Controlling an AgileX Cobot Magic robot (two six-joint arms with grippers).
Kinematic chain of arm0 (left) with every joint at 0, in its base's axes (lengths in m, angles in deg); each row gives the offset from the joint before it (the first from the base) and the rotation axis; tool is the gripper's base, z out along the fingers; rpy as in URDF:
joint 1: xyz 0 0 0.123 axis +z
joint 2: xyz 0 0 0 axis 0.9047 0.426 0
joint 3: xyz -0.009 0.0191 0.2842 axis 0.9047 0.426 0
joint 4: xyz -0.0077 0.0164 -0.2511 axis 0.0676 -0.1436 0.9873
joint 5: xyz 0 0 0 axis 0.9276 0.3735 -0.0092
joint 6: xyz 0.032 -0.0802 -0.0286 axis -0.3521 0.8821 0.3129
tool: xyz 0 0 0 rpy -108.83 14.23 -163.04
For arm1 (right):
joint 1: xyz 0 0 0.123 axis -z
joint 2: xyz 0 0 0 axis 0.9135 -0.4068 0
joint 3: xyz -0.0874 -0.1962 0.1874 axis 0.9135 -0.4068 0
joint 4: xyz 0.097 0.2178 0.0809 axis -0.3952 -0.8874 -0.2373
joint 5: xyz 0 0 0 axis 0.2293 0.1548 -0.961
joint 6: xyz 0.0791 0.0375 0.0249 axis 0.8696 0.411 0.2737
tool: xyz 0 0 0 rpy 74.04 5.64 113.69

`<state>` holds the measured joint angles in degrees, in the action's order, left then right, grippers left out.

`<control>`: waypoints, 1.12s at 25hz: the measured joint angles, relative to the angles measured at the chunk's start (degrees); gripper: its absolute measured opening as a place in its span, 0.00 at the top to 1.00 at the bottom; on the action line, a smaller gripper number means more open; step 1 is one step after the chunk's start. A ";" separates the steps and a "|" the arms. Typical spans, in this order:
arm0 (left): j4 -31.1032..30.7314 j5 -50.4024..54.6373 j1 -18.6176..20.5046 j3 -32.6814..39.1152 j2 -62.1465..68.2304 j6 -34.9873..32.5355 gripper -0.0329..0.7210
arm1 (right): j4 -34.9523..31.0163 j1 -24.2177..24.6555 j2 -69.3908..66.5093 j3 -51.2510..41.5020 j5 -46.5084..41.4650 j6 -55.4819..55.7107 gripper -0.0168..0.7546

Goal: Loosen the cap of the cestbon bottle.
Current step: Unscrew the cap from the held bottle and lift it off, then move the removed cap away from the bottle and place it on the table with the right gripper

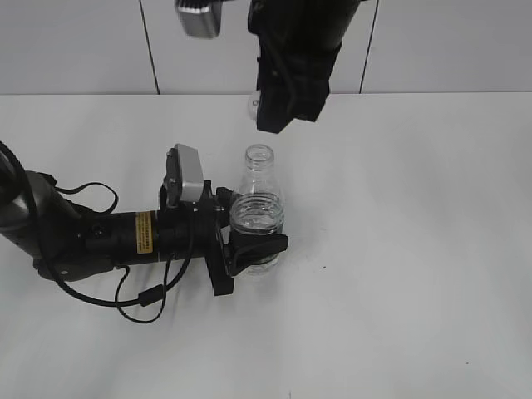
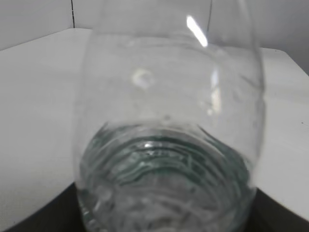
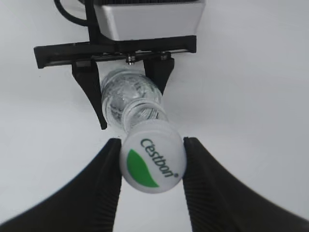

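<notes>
The clear cestbon bottle [image 1: 258, 195] stands upright on the white table, its neck open and uncapped. My left gripper [image 1: 249, 241] is shut on its ribbed lower body; the bottle fills the left wrist view [image 2: 169, 135]. My right gripper [image 1: 278, 112] hangs above and behind the bottle, shut on the white cap [image 1: 252, 106]. In the right wrist view the cap [image 3: 153, 163], with its green leaf mark and lettering, sits between the two black fingers [image 3: 152, 142], clear of the bottle [image 3: 128, 94] below.
The left arm [image 1: 91, 237] lies low across the table's left side with loose black cables [image 1: 141, 299]. White table [image 1: 416, 249] stretches to the right and front. A white panelled wall [image 1: 75, 41] stands behind.
</notes>
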<state>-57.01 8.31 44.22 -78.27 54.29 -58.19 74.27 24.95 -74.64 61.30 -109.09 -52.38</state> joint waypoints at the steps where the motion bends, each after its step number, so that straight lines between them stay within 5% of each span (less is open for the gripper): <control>1: 0.00 0.00 0.00 0.00 0.00 0.00 0.42 | 0.43 0.34 0.72 0.00 0.00 5.11 0.59; 6: 0.00 0.05 0.00 0.00 0.00 0.00 0.42 | 1.42 3.70 2.50 0.00 -0.07 35.18 0.59; 12: 0.06 0.05 0.00 0.00 0.00 0.00 0.42 | 1.96 8.32 2.80 0.00 0.36 52.22 0.59; 21: 0.06 0.05 0.00 0.00 0.00 0.00 0.42 | 7.31 19.19 2.93 -1.44 3.15 56.66 0.59; 28: 0.06 0.05 0.00 0.00 0.00 0.00 0.42 | 9.65 24.06 2.99 -12.84 7.10 56.84 0.59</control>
<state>-56.96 8.37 44.22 -78.27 54.29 -58.19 83.92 49.02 -71.64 48.46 -101.99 4.46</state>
